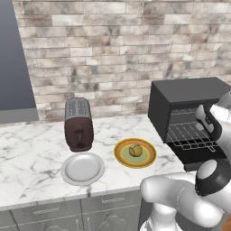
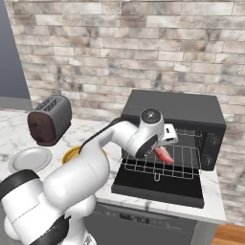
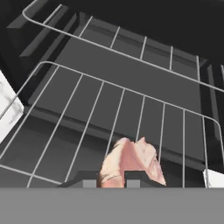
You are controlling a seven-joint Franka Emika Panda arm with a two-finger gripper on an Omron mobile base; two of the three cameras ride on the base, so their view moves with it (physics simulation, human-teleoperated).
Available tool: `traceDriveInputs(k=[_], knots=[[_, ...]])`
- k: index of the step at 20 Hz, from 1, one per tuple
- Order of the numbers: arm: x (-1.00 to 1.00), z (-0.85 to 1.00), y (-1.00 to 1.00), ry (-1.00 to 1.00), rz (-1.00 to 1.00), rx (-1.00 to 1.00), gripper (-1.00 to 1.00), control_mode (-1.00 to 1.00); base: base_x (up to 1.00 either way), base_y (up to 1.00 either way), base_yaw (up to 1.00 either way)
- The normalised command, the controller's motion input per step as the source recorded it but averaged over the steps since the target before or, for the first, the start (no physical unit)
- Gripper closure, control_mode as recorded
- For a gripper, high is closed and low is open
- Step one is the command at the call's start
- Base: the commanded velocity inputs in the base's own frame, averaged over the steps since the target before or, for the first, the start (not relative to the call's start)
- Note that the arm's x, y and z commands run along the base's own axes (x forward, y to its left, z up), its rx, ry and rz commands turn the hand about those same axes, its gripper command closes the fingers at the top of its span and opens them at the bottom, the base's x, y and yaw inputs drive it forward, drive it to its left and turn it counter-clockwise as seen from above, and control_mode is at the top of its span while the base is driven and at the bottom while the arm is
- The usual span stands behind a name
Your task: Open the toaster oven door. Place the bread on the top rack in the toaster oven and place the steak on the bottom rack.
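Now my claw (image 3: 111, 181) is pinched nearly closed on the steak (image 3: 131, 162), which hangs just above the bottom rack (image 3: 109, 118) of the toaster oven (image 2: 174, 112), its door (image 2: 158, 184) dropped open. Next I judge: lower, release flat. Beyond, the top rack (image 3: 131, 46) waits for bread (image 1: 135, 150).

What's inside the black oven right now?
Inside the toaster oven are two wire shelves, the top rack and the bottom rack. The gripper holds the steak over the bottom rack. The oven's far back is too dark to see.
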Motion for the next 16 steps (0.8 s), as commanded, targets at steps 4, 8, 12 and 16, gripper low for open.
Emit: traceDriveInputs(k=[4, 8, 12, 16], knots=[[0.15, -0.1, -0.06, -0.01, 0.0, 0.0, 1.0, -1.0, 0.0, 0.0, 0.0], [0.18, -0.08, -0.13, -0.02, 0.0, 0.0, 1.0, -1.0, 0.0, 0.0, 0.0], [0.12, -0.1, -0.13, -0.03, 0.0, 0.0, 1.0, -1.0, 0.0, 0.0, 0.0], [0.11, -0.1, -0.07, -0.05, 0.0, 0.0, 1.0, -1.0, 0.0, 0.0, 0.0]])
